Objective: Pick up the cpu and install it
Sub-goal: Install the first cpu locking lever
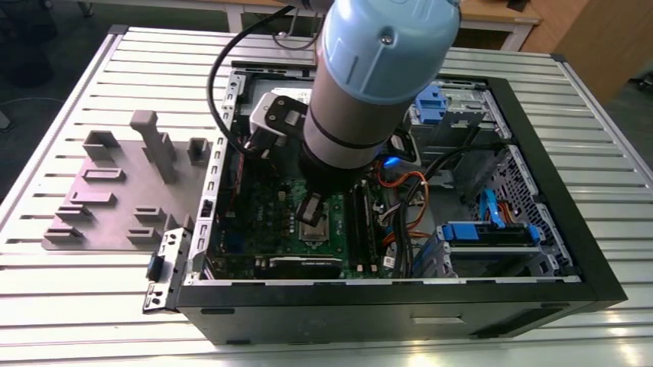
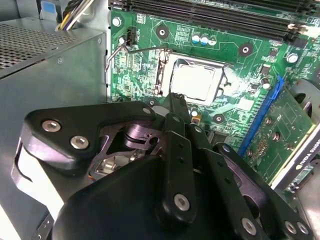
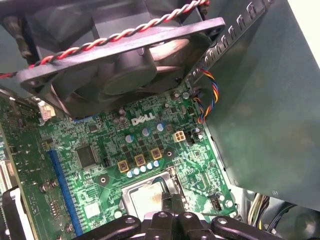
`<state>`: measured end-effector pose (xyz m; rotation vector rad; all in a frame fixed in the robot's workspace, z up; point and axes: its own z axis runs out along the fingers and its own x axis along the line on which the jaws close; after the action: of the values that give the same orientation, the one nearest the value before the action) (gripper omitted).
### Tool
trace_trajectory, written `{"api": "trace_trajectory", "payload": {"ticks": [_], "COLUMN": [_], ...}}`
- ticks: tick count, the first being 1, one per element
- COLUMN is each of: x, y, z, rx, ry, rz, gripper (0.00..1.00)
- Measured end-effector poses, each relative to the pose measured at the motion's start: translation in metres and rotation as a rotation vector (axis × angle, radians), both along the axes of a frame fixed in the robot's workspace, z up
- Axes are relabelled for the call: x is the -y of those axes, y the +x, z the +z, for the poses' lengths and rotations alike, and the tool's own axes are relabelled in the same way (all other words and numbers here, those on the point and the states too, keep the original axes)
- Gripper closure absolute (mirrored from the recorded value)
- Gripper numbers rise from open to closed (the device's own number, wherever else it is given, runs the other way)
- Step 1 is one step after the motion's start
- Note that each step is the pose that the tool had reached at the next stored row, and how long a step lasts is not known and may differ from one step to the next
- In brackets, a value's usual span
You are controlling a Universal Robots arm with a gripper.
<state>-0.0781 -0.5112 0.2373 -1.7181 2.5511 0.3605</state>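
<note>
In the exterior view, the arm is reaching down into the open computer case point(image 1: 551, 229) sitting on the bench point(image 1: 102, 306), its gripper point(image 1: 311, 208) hovering at the motherboard's centre, with a grey fixture plate point(image 1: 112, 199) lying at nine o'clock of the case. In the second wrist view, the gripper point(image 2: 175, 97) is showing fingers drawn together and holding nothing, its tip just beside the cpu point(image 2: 192, 81), which is lying flat in the socket. In the first wrist view, the cpu point(image 3: 145, 196) is sitting in its socket on the green motherboard point(image 3: 100, 165), a black fan point(image 3: 120, 65) hanging near it.

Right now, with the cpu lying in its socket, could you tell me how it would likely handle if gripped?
The cpu is a flat square, so probably stiff and unlikely to roll. Its shiny metal top suggests it is slippery. It lies low in the socket frame, leaving little edge for the gripper.
</note>
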Motion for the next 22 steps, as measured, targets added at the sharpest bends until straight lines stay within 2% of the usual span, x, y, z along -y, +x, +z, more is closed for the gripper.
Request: {"api": "trace_trajectory", "payload": {"ticks": [4, 10, 17, 22], "x": [0.0001, 0.0001, -0.0011, -0.0012], "y": [0.001, 0.0116, 0.0119, 0.0119], "z": [-0.0001, 0.0001, 0.0132, 0.0135], "rx": [0.0, -0.0001, -0.0001, -0.0001], "ry": [0.0003, 0.0017, 0.0027, 0.0027], "rz": [0.0, 0.0, 0.0, 0.0], "gripper": [0.89, 0.89, 0.89, 0.89]}}
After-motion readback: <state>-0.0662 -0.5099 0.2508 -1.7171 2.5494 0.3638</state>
